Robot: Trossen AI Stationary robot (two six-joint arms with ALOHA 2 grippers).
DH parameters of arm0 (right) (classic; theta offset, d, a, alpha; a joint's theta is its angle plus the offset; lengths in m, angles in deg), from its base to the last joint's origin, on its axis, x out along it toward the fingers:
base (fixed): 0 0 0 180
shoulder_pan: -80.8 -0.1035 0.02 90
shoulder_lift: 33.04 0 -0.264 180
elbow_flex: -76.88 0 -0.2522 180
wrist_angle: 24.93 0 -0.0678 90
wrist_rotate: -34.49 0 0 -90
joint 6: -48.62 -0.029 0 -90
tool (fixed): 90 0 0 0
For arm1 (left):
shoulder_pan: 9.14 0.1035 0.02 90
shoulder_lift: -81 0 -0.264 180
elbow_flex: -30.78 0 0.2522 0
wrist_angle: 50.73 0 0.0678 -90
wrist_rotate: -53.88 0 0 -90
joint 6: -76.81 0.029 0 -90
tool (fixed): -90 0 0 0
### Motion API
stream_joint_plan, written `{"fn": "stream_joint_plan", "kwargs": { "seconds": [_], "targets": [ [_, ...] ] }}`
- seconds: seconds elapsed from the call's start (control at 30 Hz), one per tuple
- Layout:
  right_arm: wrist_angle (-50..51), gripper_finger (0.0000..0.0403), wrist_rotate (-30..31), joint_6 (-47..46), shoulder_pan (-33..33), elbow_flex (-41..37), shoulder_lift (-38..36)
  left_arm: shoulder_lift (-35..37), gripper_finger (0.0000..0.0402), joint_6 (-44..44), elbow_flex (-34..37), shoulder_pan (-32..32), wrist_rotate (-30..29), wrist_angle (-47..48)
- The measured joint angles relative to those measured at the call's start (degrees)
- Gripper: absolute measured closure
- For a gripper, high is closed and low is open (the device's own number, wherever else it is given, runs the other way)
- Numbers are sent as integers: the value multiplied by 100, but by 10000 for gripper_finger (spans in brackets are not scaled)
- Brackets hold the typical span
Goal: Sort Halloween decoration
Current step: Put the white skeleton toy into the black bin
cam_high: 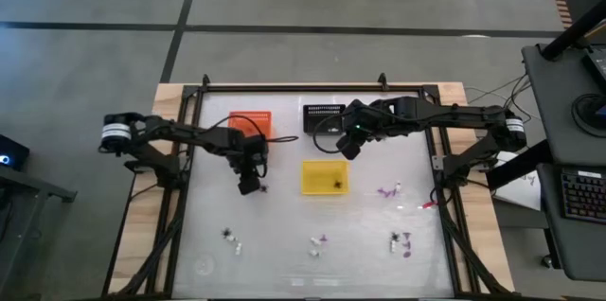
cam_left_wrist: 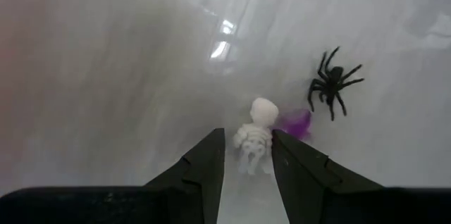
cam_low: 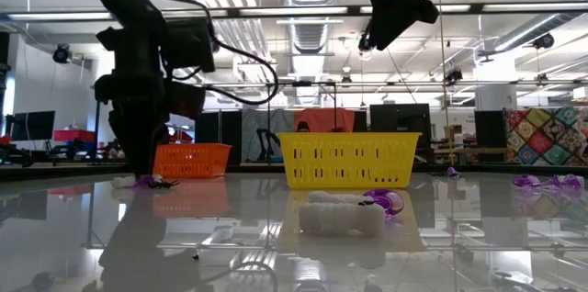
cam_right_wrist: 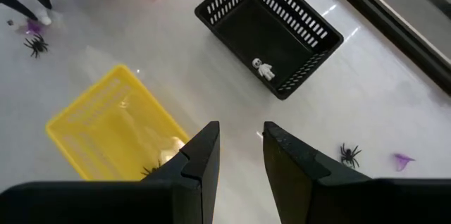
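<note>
My left gripper (cam_high: 249, 185) (cam_left_wrist: 248, 146) is low over the table, just near of the orange basket (cam_high: 250, 123), pointing steeply down and open. A white skeleton piece (cam_left_wrist: 255, 138) lies on the table between its fingertips. I cannot tell whether a finger touches it. A purple piece (cam_left_wrist: 297, 122) and a black spider (cam_left_wrist: 331, 86) lie right beside it. My right gripper (cam_high: 348, 145) (cam_right_wrist: 239, 146) hangs high and open, holding nothing, between the black basket (cam_right_wrist: 268, 30) and the yellow basket (cam_right_wrist: 106, 129).
A white skeleton (cam_right_wrist: 265, 68) lies in the black basket and a black spider (cam_high: 336, 185) in the yellow one. More small pieces (cam_high: 388, 190) lie scattered toward the near edge (cam_high: 230, 237) (cam_high: 319, 242) (cam_high: 401, 241) and right of the yellow basket. A dark rail frame (cam_high: 284, 86) rings the table.
</note>
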Motion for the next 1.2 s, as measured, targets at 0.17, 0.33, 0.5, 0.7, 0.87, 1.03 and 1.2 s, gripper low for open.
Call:
{"fn": "stream_joint_plan", "kwargs": {
  "seconds": [0.17,0.33,0.5,0.7,0.87,1.03,1.2],
  "targets": [
    [0,305,0,118,0,0,0,-128,301,-142,-15,0,-2,-21],
    [4,305,0,184,0,0,0,-37,334,-161,0,0,-25,-18],
    [11,305,2,195,0,0,0,-8,390,-157,4,0,-14,-8],
    [13,305,4,224,0,0,0,51,396,-150,13,0,-2,-10],
    [13,305,11,230,0,0,-2,212,400,-159,-125,-4,67,-12],
    [13,305,82,253,0,0,-2,443,401,-161,-419,-2,62,22],
    [11,305,164,267,0,0,-2,473,401,-76,-846,72,-303,-8]
  ]
}}
